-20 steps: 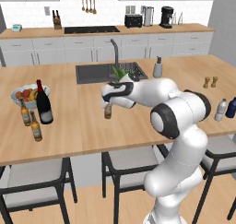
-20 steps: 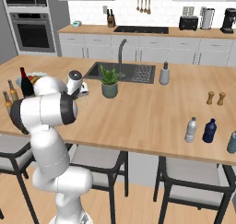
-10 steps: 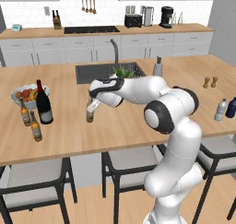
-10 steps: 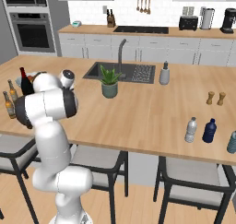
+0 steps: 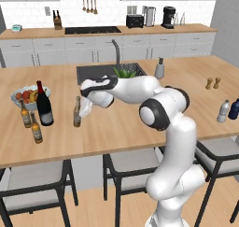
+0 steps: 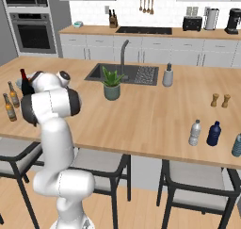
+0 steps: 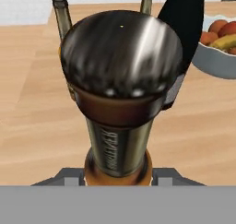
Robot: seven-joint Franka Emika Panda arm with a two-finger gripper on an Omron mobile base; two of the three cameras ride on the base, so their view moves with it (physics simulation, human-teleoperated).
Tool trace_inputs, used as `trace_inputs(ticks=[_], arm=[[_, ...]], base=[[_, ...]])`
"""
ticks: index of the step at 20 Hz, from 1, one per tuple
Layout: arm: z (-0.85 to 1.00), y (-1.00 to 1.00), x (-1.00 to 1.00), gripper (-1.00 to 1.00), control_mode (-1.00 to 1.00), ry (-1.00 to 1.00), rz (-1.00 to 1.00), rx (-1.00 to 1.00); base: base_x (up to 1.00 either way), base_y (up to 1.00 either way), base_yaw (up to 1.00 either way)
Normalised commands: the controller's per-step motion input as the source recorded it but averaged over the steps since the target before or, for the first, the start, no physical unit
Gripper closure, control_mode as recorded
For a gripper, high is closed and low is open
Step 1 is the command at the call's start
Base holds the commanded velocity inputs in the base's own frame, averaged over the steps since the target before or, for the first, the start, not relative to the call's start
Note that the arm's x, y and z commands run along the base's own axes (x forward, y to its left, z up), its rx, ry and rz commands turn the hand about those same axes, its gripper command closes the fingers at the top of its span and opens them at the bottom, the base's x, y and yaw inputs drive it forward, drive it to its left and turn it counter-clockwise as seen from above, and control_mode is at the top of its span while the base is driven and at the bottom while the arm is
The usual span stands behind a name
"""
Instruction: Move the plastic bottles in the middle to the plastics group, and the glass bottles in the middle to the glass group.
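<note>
Hand view looks down at a slant on the beer bottle (image 7: 120, 94); the fingers (image 5: 83, 110) seem clamped on its body. In the left base view it stands upright, low over or on the table (image 5: 121, 128), just right of the wine bottle (image 5: 43, 104) and the glass group (image 5: 31, 122). A hasty release, or a further push left, could topple it against them. The arm reaches far left, forearm level, wrist bent downward.
</note>
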Motion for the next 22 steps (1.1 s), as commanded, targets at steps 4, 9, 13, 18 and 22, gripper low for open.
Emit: trace_inputs(ticks=[4,9,13,18,22], arm=[[0.0,0.55,0.01,1.0,-1.0,-0.01,0.15,0.0],[-0.07,0.51,0.0,1.0,-1.0,0.0,0.07,0.0],[-0.18,0.41,0.0,1.0,-1.0,-0.01,0.05,0.0],[-0.16,0.33,0.0,1.0,-1.0,-0.01,0.03,0.0],[-0.15,0.3,0.05,1.0,-1.0,-0.03,0.01,-0.01]], base=[[0.0,0.0,0.0],[0.0,0.0,0.0],[0.0,0.0,0.0],[0.0,0.0,0.0],[0.0,0.0,0.0]])
